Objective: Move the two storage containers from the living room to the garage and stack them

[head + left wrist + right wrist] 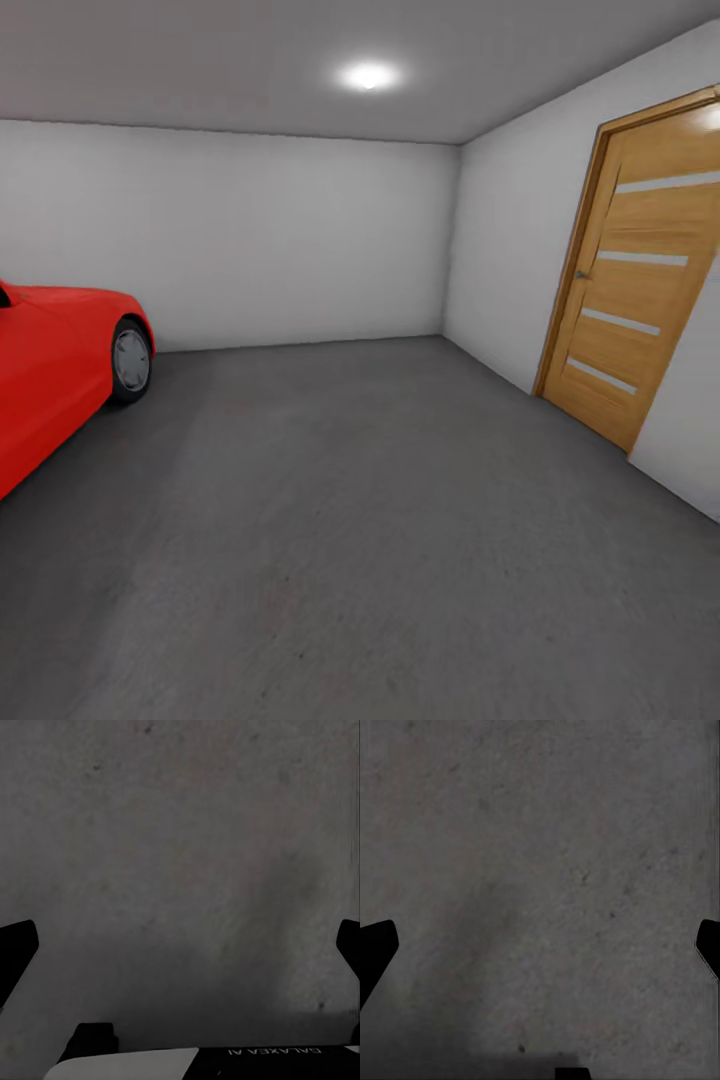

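- The head view looks into the garage (300,230), a bare room with plain white walls and a grey ceiling.
- One round ceiling light (369,75) glows near the top of the view.
- The floor (380,520) is dark grey concrete, matte and faintly mottled, stretching from the near edge of the view to the far wall.
- At the left edge stands the front of a red car (50,375), with one dark tyre and a silver wheel (131,360) resting on the concrete.
- On the right wall is a light wooden door (635,275) with four pale horizontal strips and a small handle on its left side.
- In the left wrist view, the left hand (180,945) points at the concrete; its two black fingers (16,945) sit at opposite edges of the picture, spread wide apart with nothing between them.
- A white and black part of the robot with lettering (225,1061) shows below that hand.
- In the right wrist view, the right hand (540,945) also faces the grey concrete, its black fingers (375,945) spread wide apart and holding nothing.
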Robot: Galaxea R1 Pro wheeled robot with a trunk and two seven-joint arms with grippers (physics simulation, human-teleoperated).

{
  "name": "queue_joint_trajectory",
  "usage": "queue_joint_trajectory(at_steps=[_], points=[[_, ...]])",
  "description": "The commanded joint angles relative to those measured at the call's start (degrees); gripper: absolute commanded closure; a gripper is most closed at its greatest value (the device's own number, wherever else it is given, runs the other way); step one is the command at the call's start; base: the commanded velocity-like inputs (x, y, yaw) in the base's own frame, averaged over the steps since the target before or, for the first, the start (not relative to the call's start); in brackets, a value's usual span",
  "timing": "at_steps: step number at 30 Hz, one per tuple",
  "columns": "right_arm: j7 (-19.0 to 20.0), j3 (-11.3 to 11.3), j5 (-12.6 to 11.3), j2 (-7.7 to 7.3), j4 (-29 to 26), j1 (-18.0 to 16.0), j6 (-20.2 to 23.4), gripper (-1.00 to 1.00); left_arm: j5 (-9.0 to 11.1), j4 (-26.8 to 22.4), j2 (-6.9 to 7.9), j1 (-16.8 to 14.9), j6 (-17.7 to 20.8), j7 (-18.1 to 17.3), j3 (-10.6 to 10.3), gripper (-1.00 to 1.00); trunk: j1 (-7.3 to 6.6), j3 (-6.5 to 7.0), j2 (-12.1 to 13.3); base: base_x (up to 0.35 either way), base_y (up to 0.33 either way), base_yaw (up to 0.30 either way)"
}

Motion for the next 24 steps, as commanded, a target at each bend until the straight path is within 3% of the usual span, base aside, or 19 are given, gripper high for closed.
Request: queue_joint_trajectory(at_steps=[1, 24], points=[[0.0, 0.0, 0.0, 0.02, 0.0, 0.0, 0.0, -1.0, 0.2, -0.3, -0.04, 0.0, 0.4, 0.0, 0.0, -1.0, 0.04, -0.05, 0.0, 0.326, 0.0, -0.271], [-0.1, 0.0, 0.0, 0.02, 0.0, 0.0, -1.5, -1.0, 0.0, -0.5, -0.58, 0.0, 0.4, 0.4, -0.1, -1.0, 0.04, -0.23, 0.0, 0.327, 0.0, -0.271]])
